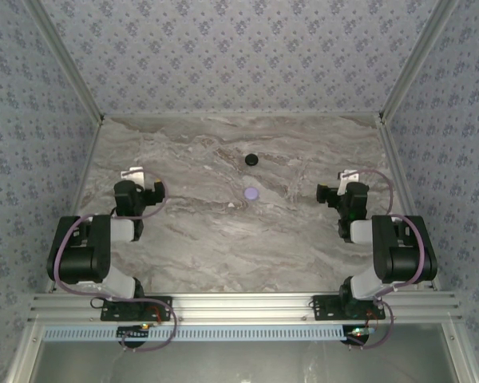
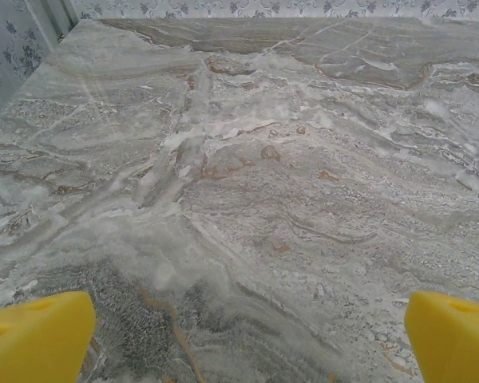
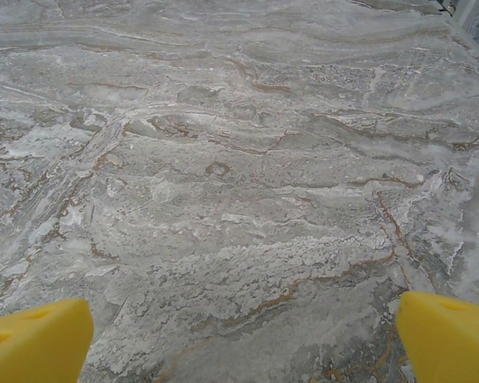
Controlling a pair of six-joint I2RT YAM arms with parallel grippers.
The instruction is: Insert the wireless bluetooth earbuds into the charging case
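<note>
Lying mid-table: two round charging cases, a black case [image 1: 251, 159] farther from the arms and a pale purple case [image 1: 251, 192] nearer them. They sit apart, roughly in line, between the two arms.
Earbuds: too small to make out from overhead. A tiny pale speck [image 1: 232, 205] sits near the pale purple case on its near-left side, and I cannot tell whether it is a bud.
Case lids: cannot tell whether raised or closed.
Left end effector [image 2: 247, 339]: yellow fingertips [image 2: 36, 335] spread wide, holding nothing, above bare marble.
Right end effector [image 3: 243, 339]: likewise wide open and empty — yellow fingertips [image 3: 451, 335] far apart.
Table [image 1: 191, 239]: grey veined marble, with the arms folded at its left and right sides, well apart from the cases.
Surround: patterned wallpaper panels [image 1: 239, 56].
</note>
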